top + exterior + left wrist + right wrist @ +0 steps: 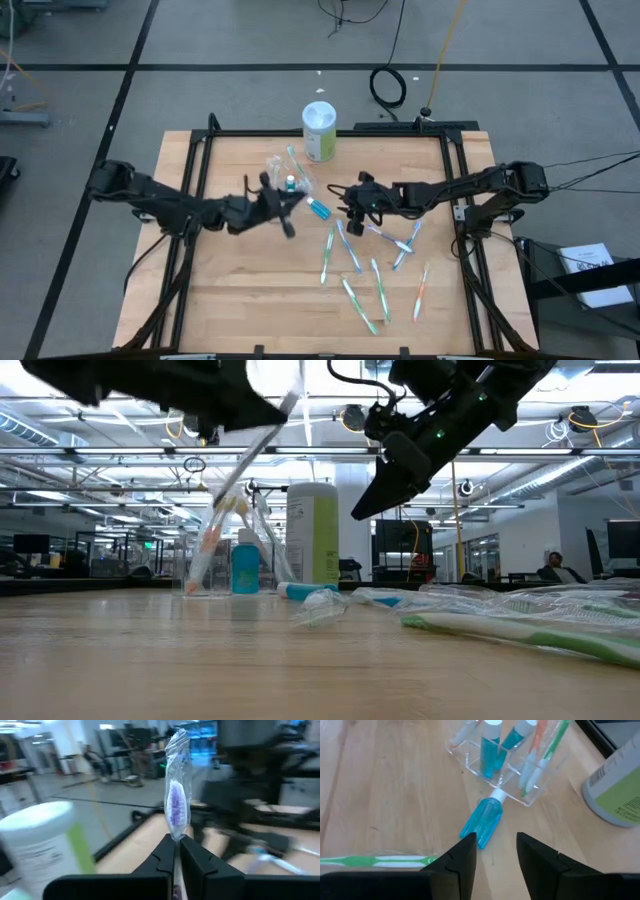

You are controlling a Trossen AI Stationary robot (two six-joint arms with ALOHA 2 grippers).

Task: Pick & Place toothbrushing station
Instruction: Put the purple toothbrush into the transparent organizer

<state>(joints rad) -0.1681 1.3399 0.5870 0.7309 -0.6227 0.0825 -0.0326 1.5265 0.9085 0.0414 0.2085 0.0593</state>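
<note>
We see a wrapped toothbrush pinched in the left gripper, its fingers pressed together on the handle, bristle end up and away from the wrist. In the low view its long axis slants down toward the clear container, which stands near the table's back middle holding two blue tubes and some brushes. The left arm reaches in from the left, raised off the wood. The right gripper hovers with fingers apart over a third blue tube lying flat, white cap touching the container's base. A white-and-green canister stands behind; loose toothbrushes lie scattered nearer the front.
</note>
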